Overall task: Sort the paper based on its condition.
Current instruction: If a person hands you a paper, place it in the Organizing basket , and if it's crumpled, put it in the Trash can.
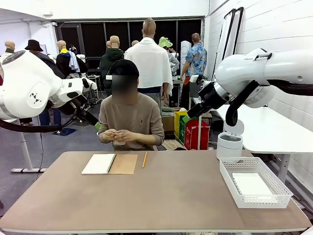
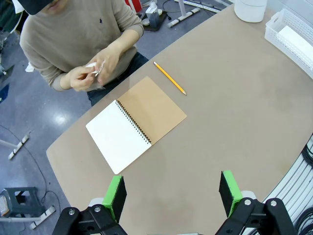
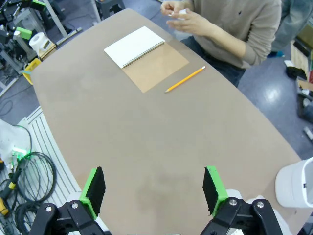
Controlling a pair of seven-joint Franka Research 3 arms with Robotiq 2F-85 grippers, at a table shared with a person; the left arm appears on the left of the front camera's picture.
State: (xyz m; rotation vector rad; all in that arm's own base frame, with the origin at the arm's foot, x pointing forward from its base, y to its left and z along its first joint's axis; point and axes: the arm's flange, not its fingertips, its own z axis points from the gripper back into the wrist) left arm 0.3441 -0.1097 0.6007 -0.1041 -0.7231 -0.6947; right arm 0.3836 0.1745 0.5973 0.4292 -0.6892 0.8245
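**Two grippers wide open above a tabletop**

Left gripper (image 2: 171, 191): jaws spread wide, empty, above the smooth brown table (image 1: 161, 200). Open spiral notebook (image 1: 109, 164), white page and brown cardboard cover, lies flat; a yellow pencil (image 1: 144, 159) lies just beside it. The person's hands (image 1: 116, 136) hold crumpled white paper (image 2: 94, 70). Right gripper (image 3: 153, 188): wide, empty. The white mesh basket (image 1: 274, 179) holds a flat white sheet (image 1: 251, 184).
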